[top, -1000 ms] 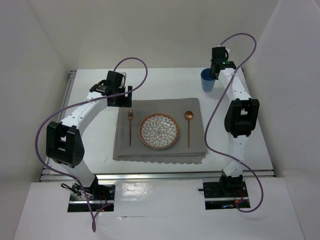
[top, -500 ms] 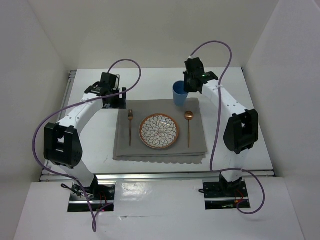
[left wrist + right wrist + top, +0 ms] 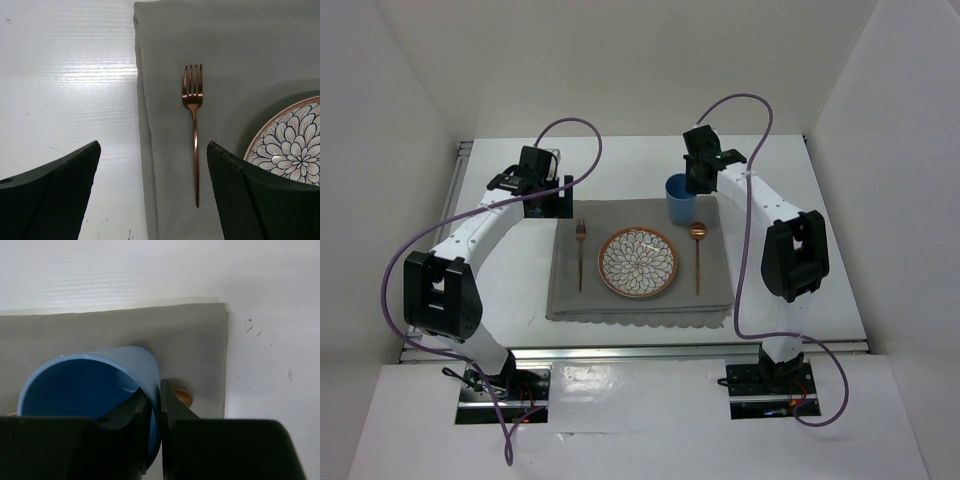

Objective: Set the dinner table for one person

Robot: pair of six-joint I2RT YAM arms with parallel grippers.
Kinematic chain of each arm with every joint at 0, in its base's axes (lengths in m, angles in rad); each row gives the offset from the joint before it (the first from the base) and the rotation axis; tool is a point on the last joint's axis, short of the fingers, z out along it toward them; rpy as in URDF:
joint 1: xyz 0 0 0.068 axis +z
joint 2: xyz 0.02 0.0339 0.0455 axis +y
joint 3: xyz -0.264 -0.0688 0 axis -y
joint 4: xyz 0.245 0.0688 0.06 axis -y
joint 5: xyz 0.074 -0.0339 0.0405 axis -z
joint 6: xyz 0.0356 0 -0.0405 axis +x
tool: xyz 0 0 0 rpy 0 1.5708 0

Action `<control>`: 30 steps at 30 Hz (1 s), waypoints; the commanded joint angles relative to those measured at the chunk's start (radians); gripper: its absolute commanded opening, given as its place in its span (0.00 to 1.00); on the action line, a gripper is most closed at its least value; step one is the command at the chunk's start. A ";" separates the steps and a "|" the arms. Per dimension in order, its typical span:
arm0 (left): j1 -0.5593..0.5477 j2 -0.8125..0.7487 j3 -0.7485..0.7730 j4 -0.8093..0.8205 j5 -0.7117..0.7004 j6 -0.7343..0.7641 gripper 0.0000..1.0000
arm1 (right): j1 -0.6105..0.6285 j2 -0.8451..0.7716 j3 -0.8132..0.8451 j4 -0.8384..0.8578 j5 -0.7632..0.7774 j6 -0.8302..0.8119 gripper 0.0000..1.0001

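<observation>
The white dinner table (image 3: 620, 165) carries a grey placemat (image 3: 640, 301) with a patterned plate (image 3: 637, 262), a copper fork (image 3: 580, 255) to its left and a copper spoon (image 3: 697, 250) to its right. My right gripper (image 3: 692, 182) is shut on the rim of a blue cup (image 3: 677, 200), at the placemat's far edge just beyond the spoon. In the right wrist view, one finger is inside the cup (image 3: 85, 385) and one outside, at the gripper (image 3: 159, 390). My left gripper (image 3: 153, 147) is open and empty above the fork (image 3: 194, 125).
Aluminium rails (image 3: 640, 350) run along the table's near and left edges. White walls enclose the table on three sides. The plate's edge (image 3: 295, 145) shows beside the left gripper's right finger. The spoon's bowl (image 3: 183, 397) lies just right of the right gripper's fingers.
My right arm carried the blue cup from the table's far right corner leftward to the placemat's far edge. My left arm drew back slightly to the left.
</observation>
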 commanded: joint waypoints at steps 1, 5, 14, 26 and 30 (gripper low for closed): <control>0.001 -0.035 -0.007 0.021 0.015 0.023 0.92 | 0.006 0.002 -0.004 0.049 0.023 0.014 0.00; 0.001 -0.035 -0.007 0.021 0.015 0.032 0.92 | 0.006 0.002 -0.004 0.060 0.023 0.014 0.00; 0.001 -0.035 -0.007 0.021 0.015 0.032 0.92 | -0.031 0.011 -0.026 0.084 0.023 0.005 0.00; 0.001 -0.035 -0.007 0.021 0.015 0.032 0.92 | -0.050 0.054 -0.069 0.127 0.017 0.007 0.03; 0.001 -0.035 -0.007 0.021 0.015 0.032 0.92 | -0.050 0.054 -0.058 0.116 0.017 0.007 0.28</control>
